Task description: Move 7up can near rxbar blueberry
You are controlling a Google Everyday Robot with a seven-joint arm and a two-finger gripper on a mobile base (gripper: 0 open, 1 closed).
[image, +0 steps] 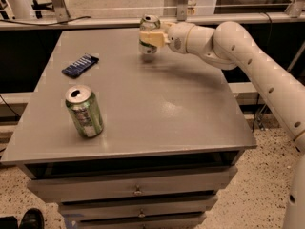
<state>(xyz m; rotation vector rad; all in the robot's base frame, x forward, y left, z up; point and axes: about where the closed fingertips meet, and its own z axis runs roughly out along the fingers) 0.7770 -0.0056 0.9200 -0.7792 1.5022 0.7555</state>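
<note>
The 7up can (149, 24), pale with green marking and a silver top, is at the far middle of the grey table (176, 113). My gripper (150, 38) reaches in from the right and is shut on the can, with a pale finger (153, 37) across its front. The can stands upright and seems to be just above the tabletop. The rxbar blueberry (80, 65), a flat dark blue bar, lies on the table's far left, well to the left of the can and apart from it.
A brighter green can (85, 111) stands upright at the front left of the table. My white arm (248, 66) stretches over the right side. Drawers (138, 190) sit below the tabletop. A railing (95, 20) runs behind the table.
</note>
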